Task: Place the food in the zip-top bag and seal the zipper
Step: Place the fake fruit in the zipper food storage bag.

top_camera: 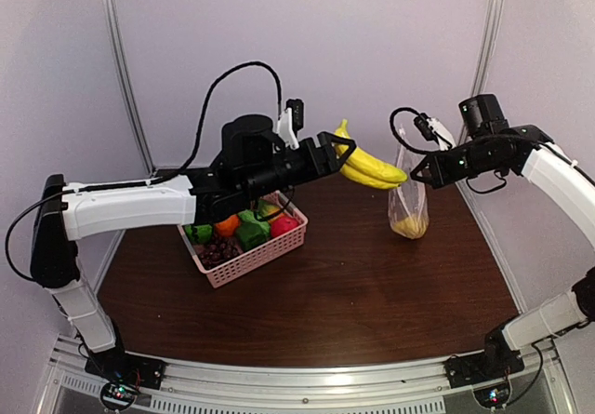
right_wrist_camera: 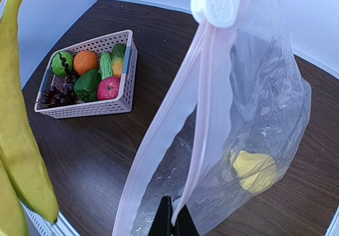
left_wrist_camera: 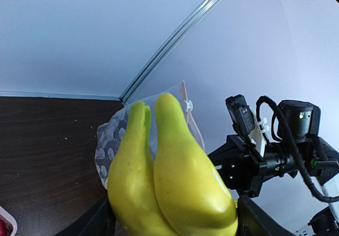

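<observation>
Left claw [top_camera: 333, 156] is clamped around the banana [top_camera: 374, 168], tip poking out ahead of it, just beside the zip-top bag [top_camera: 409, 205]. Right claw [top_camera: 415, 174] is pinched tight on the bag's mouth edge, bag hanging below it with 1 lemon [right_wrist_camera: 255, 169] inside. My worry: the mouth looks like a narrow slit along the zipper [right_wrist_camera: 198, 87] and only 1 side is held. That fat banana could shove the bag sideways or tug it out of the right claw instead of dropping in. Other food sits in the basket [top_camera: 251, 267] behind the left claw.
</observation>
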`<action>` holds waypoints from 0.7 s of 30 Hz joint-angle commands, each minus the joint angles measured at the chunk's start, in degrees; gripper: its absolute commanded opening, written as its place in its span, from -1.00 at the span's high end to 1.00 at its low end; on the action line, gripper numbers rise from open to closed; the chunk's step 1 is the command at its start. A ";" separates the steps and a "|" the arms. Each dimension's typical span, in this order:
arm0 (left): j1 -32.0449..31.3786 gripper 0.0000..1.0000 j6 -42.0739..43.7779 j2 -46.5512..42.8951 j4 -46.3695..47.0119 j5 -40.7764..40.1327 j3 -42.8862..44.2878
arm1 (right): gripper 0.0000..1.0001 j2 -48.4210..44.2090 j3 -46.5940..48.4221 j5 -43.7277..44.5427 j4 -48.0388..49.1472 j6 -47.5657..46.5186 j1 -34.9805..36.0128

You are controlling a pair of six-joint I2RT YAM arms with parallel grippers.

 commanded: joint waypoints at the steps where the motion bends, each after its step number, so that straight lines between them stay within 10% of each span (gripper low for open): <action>1: -0.54 -0.02 -2.40 4.95 4.82 -0.58 5.45 | 1.00 1.62 1.86 -0.85 0.16 1.90 0.90; 21: -1.19 0.08 -6.79 16.53 -14.89 -16.54 19.44 | 1.00 -0.30 2.93 -4.31 1.39 4.72 1.08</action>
